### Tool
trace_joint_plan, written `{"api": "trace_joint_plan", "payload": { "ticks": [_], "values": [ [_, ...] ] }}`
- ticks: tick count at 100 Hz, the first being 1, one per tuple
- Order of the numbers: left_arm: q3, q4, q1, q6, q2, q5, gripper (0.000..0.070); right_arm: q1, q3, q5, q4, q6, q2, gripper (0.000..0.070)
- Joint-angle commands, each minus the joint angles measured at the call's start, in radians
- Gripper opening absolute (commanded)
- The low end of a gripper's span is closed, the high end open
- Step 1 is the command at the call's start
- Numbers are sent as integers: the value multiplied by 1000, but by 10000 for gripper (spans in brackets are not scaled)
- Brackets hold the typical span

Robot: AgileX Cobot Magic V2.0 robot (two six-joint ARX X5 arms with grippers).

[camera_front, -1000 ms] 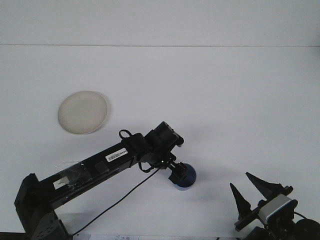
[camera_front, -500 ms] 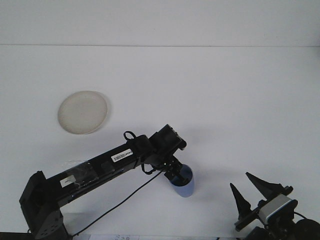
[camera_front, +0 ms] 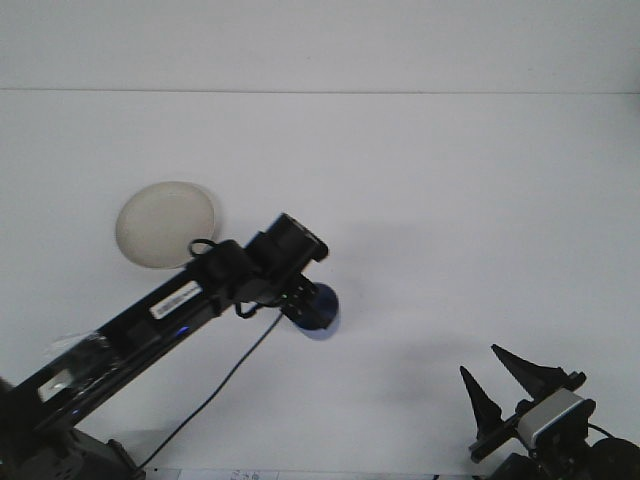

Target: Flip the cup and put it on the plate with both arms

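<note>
Cup point(camera_front: 322, 308) is held in the left gripper point(camera_front: 305, 303), pinched at its side and raised clear of the table point(camera_front: 450, 200), to the right of and below the plate point(camera_front: 166, 223) and apart from it. It is judged light, rigid and smooth-walled, so slip is possible; a hold across rim and wall seems best. Much of the cup is hidden behind the wrist, and its orientation cannot be made out. The right gripper point(camera_front: 505, 383) is seen spread and empty, far right of the plate, partly cut off.

Blue cup point(camera_front: 322, 306), off-white plate point(camera_front: 167, 223), white table point(camera_front: 450, 200), black arms.
</note>
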Motion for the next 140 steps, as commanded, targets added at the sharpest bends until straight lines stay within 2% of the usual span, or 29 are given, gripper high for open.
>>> {"api": "trace_joint_plan", "payload": {
  "ticks": [1, 12, 31, 53, 88, 126, 133, 137, 140],
  "values": [
    [32, -19, 60, 63, -37, -49, 9, 8, 4, 4, 10, 3, 1, 389],
    [42, -24, 228, 87, -99, -76, 8, 8, 4, 4, 10, 4, 1, 389],
    [43, -11, 548, 93, -91, -77, 9, 8, 4, 4, 9, 8, 1, 389],
    [43, 63, 757, 110, 30, -77, 9, 8, 4, 3, 9, 12, 1, 389],
    [43, 200, 817, 109, 189, -77, 9, 8, 4, 3, 9, 12, 1, 389],
    [43, 193, 816, 105, 273, -77, 12, 8, 4, 4, 6, 15, 1, 389],
    [43, 194, 814, 91, 276, -77, 51, 8, 4, 3, 6, 15, 1, 389],
    [44, 199, 814, 76, 275, -77, 134, 8, 4, 3, 4, 15, 1, 389],
    [46, 200, 814, 66, 275, -77, 223, 8, 4, 3, 2, 16, 1, 389]
  ]
}}
